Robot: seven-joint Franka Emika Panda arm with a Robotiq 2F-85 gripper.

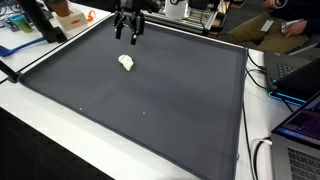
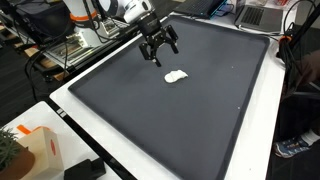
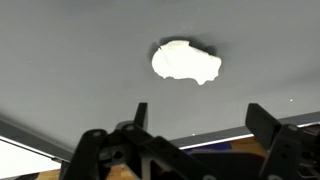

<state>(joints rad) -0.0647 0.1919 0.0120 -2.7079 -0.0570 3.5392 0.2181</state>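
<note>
Two fingers (image 3: 138, 118) of the hand (image 3: 200, 118) stand wide apart with nothing between them. The hand hangs over the far part of the dark mat (image 1: 150, 110), clear of its surface in both exterior views.

Just ahead of the fingers in the wrist view lies a small white lump (image 3: 186, 62), alone on the mat and touching nothing else. It sits a little nearer the mat's middle than the hand (image 1: 128, 35) does, so it is not under the gap between the fingers. A straight descent from here would likely meet bare mat, or let one finger clip the white lump's (image 1: 126, 63) edge and push it aside.

The lump looks low, rounded and uneven. I would expect it to slip or tip if the fingers closed off-centre. A descent carried too far would press the fingertips into the mat and could drag or wrinkle it.

Farther out, the mat's raised border and the white table (image 1: 30, 130) leave some margin. A laptop (image 1: 296, 68) and cables (image 1: 262, 150) crowd one side, where a wide swing of the arm could snag.
</note>
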